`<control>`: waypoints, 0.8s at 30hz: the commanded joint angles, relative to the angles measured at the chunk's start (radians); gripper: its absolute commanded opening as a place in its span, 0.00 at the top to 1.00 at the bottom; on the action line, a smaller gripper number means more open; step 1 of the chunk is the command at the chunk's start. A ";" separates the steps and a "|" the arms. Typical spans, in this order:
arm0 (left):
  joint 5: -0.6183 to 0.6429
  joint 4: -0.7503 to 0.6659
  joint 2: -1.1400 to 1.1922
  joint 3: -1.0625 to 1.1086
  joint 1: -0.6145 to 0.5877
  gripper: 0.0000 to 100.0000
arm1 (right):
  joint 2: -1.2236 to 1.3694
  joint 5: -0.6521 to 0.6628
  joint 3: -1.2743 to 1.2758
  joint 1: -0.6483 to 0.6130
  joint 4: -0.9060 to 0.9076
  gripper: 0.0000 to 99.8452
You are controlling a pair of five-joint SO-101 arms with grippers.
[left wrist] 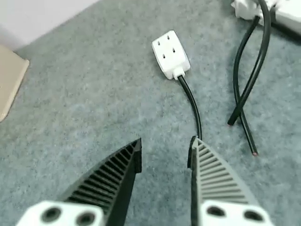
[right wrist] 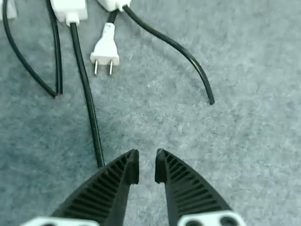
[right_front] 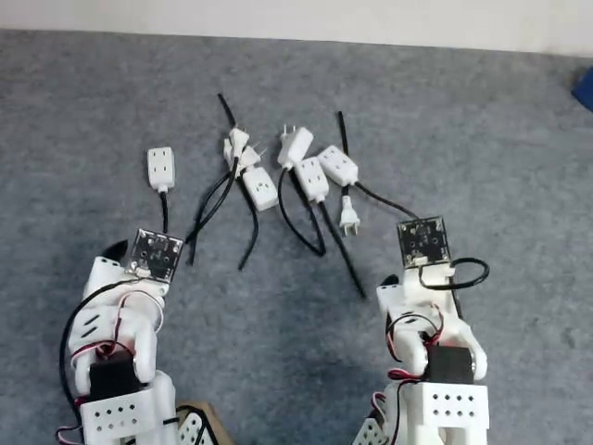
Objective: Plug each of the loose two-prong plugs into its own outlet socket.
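Plugs lie on grey carpet (pale strip beyond).

Robotics lab: grey felt-covered table bearing mounted arms.

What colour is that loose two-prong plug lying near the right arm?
The plug is white, on a black cord; the right wrist view shows it best.

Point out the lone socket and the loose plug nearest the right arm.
lone socket (left wrist: 170, 54), left wrist view, on its slotted face.
loose plug (right wrist: 105, 47), right wrist view, on its white body.
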 commanded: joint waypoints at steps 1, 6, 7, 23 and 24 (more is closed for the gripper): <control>-0.009 0.054 -0.012 0.015 0.018 0.82 | -0.015 0.008 0.050 0.016 -0.094 0.93; -0.009 0.091 -0.012 0.015 0.018 0.82 | -0.015 0.012 0.239 0.016 -0.352 0.93; -0.009 0.091 -0.012 0.015 0.018 0.82 | -0.015 0.012 0.269 0.016 -0.403 0.93; -0.009 0.235 -0.012 0.015 0.010 0.82 | -0.015 0.012 0.357 0.048 -0.510 0.93; -0.009 0.235 -0.012 0.015 0.010 0.82 | -0.010 0.012 0.367 0.048 -0.509 0.93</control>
